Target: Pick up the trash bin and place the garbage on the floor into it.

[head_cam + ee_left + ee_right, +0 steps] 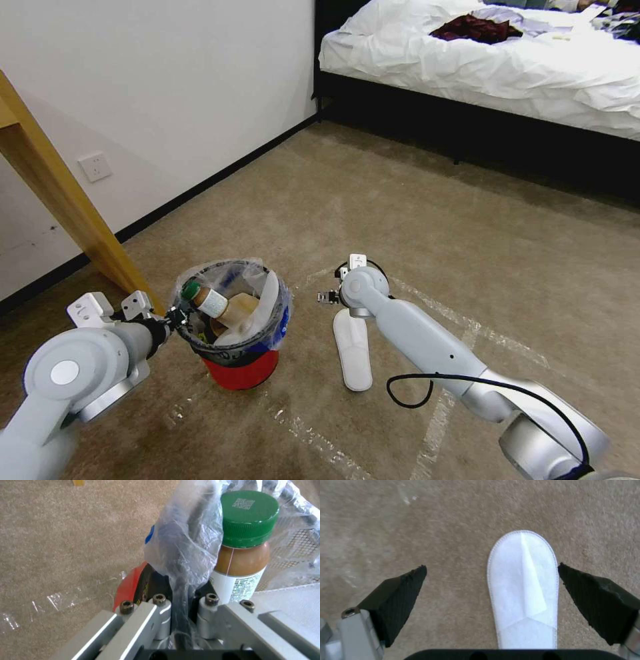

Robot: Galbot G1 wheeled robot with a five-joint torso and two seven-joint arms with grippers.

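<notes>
A white slipper (523, 590) lies flat on the beige carpet (433, 213), between the spread pads of the right claw (491, 585). Flat and thin, it could slide away as they close. Beside it, the left claw (183, 600) clamps the bag-lined rim of the red trash bin (241, 368), whose green-capped bottle (245, 547) may tip out.

The floor (413, 200) is soft brown carpet with pale, shiny tape lines across it. A flat white slipper (353, 350) lies on it at about 6 o'clock in the head view, its long side running from 12 to 6. A slanted wooden leg (63, 207) comes down to the carpet at about 9 o'clock. The black base of a bed (493, 130) stands at 1 o'clock.
</notes>
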